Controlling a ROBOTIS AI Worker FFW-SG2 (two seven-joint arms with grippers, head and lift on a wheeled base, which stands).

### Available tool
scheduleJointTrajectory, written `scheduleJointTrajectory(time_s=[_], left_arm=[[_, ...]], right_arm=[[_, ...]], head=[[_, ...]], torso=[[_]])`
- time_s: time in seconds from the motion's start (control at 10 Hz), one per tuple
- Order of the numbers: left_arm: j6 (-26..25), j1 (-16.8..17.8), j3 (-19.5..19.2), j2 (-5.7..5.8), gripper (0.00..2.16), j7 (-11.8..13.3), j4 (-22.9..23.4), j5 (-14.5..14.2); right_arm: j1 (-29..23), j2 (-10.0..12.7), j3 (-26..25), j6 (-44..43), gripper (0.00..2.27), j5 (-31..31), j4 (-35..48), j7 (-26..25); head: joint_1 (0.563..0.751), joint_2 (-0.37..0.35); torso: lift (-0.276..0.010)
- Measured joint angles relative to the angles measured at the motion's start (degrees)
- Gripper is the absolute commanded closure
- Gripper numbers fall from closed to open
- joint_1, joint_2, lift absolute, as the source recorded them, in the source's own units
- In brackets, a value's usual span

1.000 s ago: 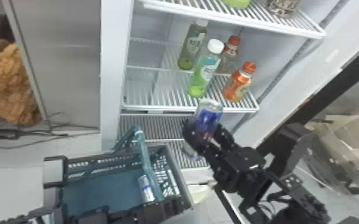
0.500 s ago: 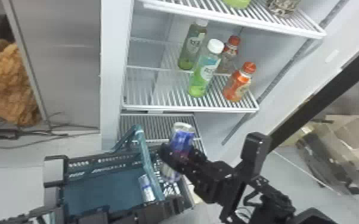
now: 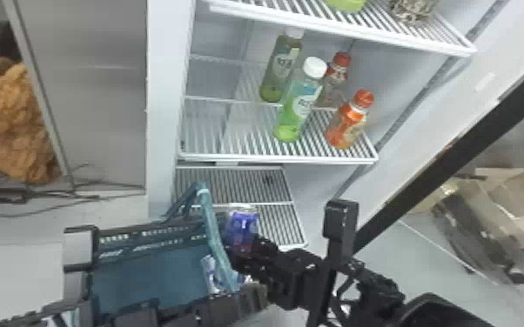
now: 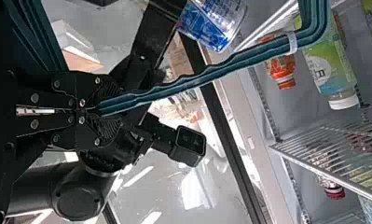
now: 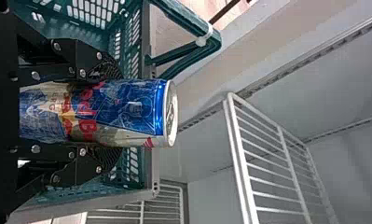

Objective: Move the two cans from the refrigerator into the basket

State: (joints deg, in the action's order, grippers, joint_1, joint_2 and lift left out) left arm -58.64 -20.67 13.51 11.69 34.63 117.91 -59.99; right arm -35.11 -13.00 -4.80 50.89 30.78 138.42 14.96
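The handle (image 3: 212, 235) rises over the right part of the basket (image 3: 143, 276), floor (image 3: 431, 256) opens out farther right, and the low shelf (image 3: 280, 224) lies just beyond. Bottles (image 3: 298, 108) stand on a shelf higher up, past the basket; the handle stands between the held can (image 3: 242, 226) and the basket's left part. The right gripper (image 3: 246, 254), fingers a can's width apart, grips that can by the basket's right end; the left gripper (image 3: 246, 295) pinches the handle (fingers nearly together). The other can (image 3: 210, 271) is inside the basket.
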Motion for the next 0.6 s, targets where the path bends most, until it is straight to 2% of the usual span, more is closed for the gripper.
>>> scheduleJointTrajectory(time_s=[0.3,0.6], left_arm=[[0.0,0.0,0.0,0.0,1.22,0.0,0.0,0.0],[0.0,-0.1,-0.1,0.0,1.22,0.0,0.0,0.0]], right_arm=[[0.2,-0.1,0.1,0.0,0.48,-0.2,-0.1,0.1],[-0.3,-0.1,0.0,-3.1,0.44,-2.6,1.4,0.2]], head=[[0.695,-0.35],[0.695,-0.35]], torso=[[-0.276],[-0.276]])
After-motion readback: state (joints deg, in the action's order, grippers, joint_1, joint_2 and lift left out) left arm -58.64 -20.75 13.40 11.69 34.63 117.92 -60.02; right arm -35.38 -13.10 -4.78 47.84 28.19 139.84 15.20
